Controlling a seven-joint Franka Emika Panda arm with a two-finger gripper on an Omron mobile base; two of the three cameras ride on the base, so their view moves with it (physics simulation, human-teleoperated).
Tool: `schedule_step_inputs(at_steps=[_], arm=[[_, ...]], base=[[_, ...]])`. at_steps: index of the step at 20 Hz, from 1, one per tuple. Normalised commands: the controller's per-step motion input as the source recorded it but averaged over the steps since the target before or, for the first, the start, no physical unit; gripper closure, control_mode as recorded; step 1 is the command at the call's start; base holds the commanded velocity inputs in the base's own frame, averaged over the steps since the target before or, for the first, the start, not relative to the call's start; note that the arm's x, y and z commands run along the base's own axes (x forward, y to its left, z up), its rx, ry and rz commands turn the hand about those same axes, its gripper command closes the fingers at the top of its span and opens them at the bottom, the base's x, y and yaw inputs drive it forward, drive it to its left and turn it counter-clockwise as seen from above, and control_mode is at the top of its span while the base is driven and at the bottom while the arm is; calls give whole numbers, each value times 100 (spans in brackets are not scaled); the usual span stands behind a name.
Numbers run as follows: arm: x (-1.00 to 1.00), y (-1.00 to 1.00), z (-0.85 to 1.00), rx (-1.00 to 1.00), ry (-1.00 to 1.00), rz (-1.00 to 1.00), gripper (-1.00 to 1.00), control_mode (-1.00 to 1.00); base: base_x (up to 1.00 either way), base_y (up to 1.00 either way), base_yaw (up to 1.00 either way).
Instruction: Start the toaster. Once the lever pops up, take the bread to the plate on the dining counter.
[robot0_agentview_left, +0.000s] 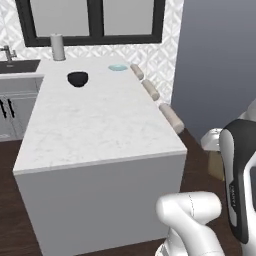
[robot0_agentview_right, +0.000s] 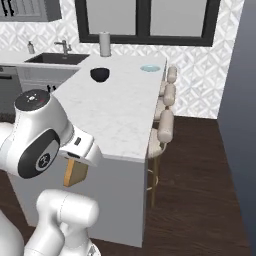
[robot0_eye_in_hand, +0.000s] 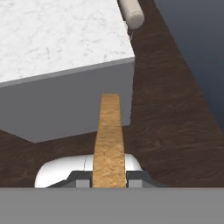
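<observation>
White patterned tile and a dark-framed window back the kitchen, and before us stretches one dining counter (robot0_agentview_left: 95, 125), a broad white marble-look slab with faint grey veins on a plain grey-white base, standing on a dark wood floor (robot0_agentview_right: 200, 190). On the slab we count one plate (robot0_agentview_left: 117, 67), small, round and pale blue-green, lying flat near the far right corner, and one dark bowl (robot0_agentview_left: 77, 78) to its left and a little nearer, well apart from the plate. One pale upright cylinder (robot0_agentview_left: 58, 47) stands at the far end by the window. Along the counter's right side we count three stools (robot0_agentview_right: 165, 125) with rounded beige backs, lined up one behind the other. Off to the left, a black sink (robot0_agentview_right: 56, 58) with one faucet (robot0_agentview_right: 63, 47) sits in a lower worktop. We see one slice of bread (robot0_eye_in_hand: 108, 140), tan to orange-brown, edge-on in the hand view and running up from between the fingertips; in the right base view it shows as a tan slab below the wrist, in front of the counter's near face. Our gripper (robot0_eye_in_hand: 108, 179) is closed narrowly on the bread, one fingertip pressed to each flat side. The bread hangs off the counter, below the slab's near edge and over the floor, well away from the plate.
</observation>
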Motion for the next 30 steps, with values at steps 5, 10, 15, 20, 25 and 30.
schedule_step_inputs(at_steps=[5, 10, 15, 20, 25, 30], arm=[[0, 0, 0, 0, 0, 0, 100, 100], [0, 0, 0, 0, 0, 0, 100, 100], [0, 0, 0, 0, 0, 0, 100, 100], [0, 0, 0, 0, 0, 0, 100, 100], [0, 0, 0, 0, 0, 0, 100, 100], [0, 0, 0, 0, 0, 0, 100, 100]], base=[[46, -100, 7], [74, -100, 13], [97, -100, 23], [100, -96, 30], [100, -78, 41], [100, -77, 42]])
